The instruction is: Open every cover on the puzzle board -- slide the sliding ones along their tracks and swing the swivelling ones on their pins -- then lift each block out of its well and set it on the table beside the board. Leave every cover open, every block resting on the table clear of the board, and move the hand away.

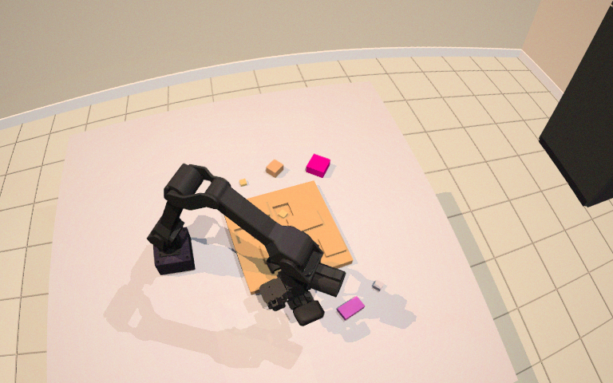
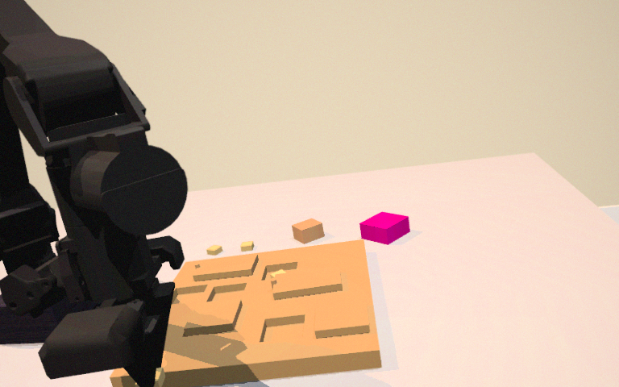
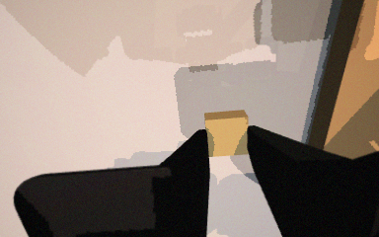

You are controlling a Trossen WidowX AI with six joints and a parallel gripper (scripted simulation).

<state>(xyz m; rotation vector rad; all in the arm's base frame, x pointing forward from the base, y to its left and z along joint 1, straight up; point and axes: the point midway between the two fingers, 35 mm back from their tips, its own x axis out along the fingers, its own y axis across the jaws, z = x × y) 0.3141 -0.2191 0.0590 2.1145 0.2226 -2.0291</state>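
Note:
My gripper (image 2: 145,376) (image 3: 226,136) is shut on a yellow block, whose top (image 3: 226,125) shows between the fingers. It is beside the board, outside its near left edge; its height above the table is unclear. The orange board (image 1: 307,194) (image 2: 319,255) has raised covers, among them a right-hand cover (image 2: 310,280) and a front right cover (image 2: 344,319), beside open wells. A small pale yellow piece (image 1: 282,213) (image 2: 277,273) shows at the back well; what it is I cannot tell. The arm hides part of the board in the top view.
Behind the board lie an orange block (image 1: 274,167) (image 2: 308,230), a magenta block (image 1: 318,165) (image 2: 384,226) and two small yellow blocks, side by side. A purple block (image 1: 350,308) and small grey block (image 1: 378,285) lie off its other side.

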